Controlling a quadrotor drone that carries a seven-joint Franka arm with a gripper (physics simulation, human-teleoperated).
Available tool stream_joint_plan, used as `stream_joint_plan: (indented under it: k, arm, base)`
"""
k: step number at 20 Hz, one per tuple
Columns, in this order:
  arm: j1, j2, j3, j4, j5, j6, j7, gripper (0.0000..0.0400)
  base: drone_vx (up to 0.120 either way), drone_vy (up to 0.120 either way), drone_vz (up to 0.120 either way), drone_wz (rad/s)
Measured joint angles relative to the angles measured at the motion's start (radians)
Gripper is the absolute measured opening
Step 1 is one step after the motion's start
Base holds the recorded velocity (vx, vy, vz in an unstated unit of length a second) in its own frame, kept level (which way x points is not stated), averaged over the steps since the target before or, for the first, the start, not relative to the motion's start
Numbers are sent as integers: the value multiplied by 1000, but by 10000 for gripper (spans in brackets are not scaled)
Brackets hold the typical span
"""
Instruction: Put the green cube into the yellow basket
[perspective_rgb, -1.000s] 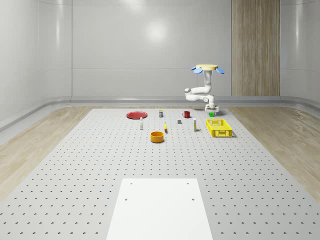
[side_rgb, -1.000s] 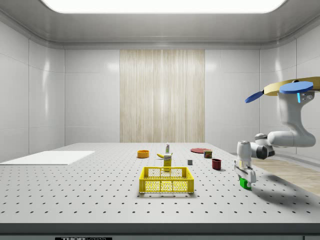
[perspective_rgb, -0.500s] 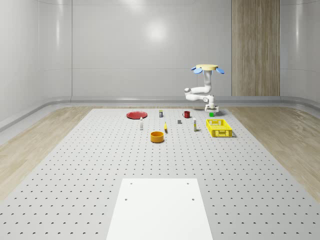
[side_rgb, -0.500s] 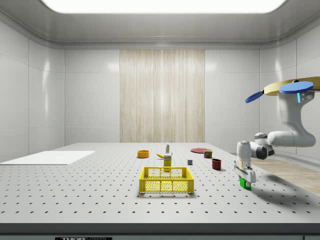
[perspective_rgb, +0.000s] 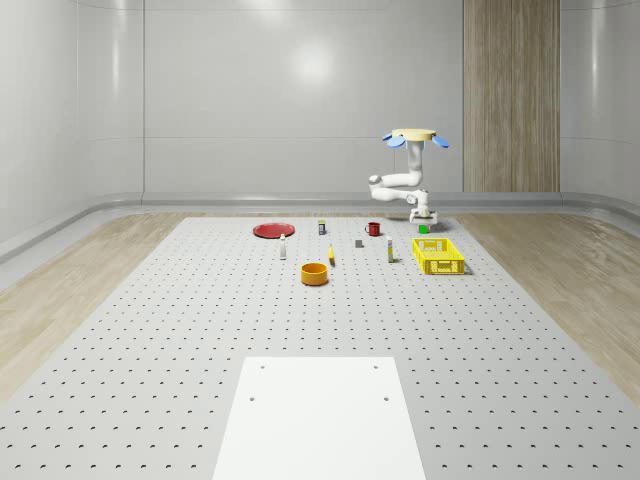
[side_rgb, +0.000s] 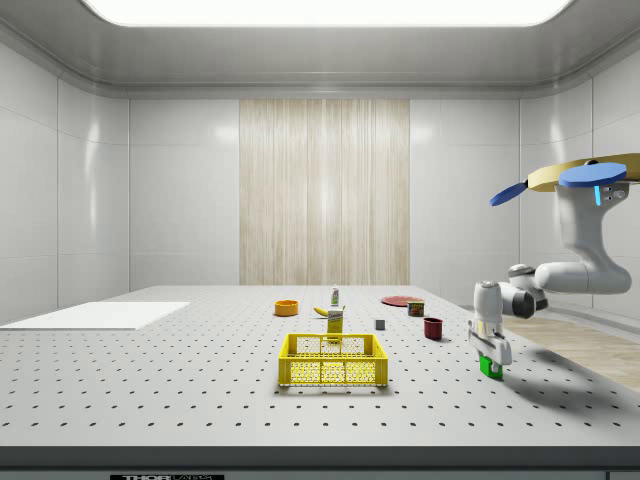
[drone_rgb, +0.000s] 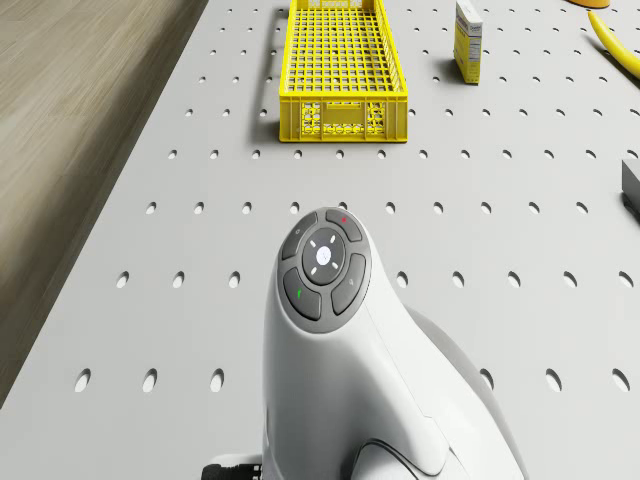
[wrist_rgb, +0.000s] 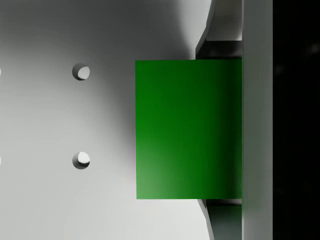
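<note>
Beside the yellow basket (side_rgb: 333, 360), bent arm (side_rgb: 560, 275), claw (side_rgb: 490, 362) at green cube (side_rgb: 491, 367).

One green cube (side_rgb: 491, 367), one yellow basket (side_rgb: 333, 361)

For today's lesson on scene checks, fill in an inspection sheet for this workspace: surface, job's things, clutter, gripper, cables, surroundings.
Surface: grey perforated table with a white panel.
Job's things: green cube on the table, apart from the yellow basket.
Clutter: red plate, orange bowl, red mug, banana, small box.
Gripper: gripper down at the cube; drone hovers above the table's edge.
Cables: nothing seen.
Surroundings: pale walls, wood panel.
</note>
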Motion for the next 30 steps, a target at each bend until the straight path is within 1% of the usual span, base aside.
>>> stream_joint_plan:
  k: [3, 9, 10, 16, 20, 23, 28, 30]
  arm:
    - [-1, -3, 35, -9, 35, -10, 5, 255]
    - [-6, -14, 117, -23, 119, -27, 40, 250]
    - [-7, -17, 127, -24, 129, -27, 44, 250]
    - [-13, -37, 159, -27, 166, -18, 60, 250]
    - [-16, -51, 167, -27, 178, -7, 56, 250]
    - [-18, -61, 171, -27, 185, 1, 57, 250]
    - [-21, -77, 174, -27, 193, 16, 61, 250]
    - [-22, -83, 175, -26, 196, 21, 62, 250]
  base:
    - [0, 0, 0, 0]
    - [0, 0, 113, 0]
    - [80, 0, 120, 0]
    - [120, 113, 113, 0]
    - [120, 0, 0, 0]
    - [120, -107, 13, 0]
    - [120, -120, 120, 0]
    - [120, -120, 0, 0]
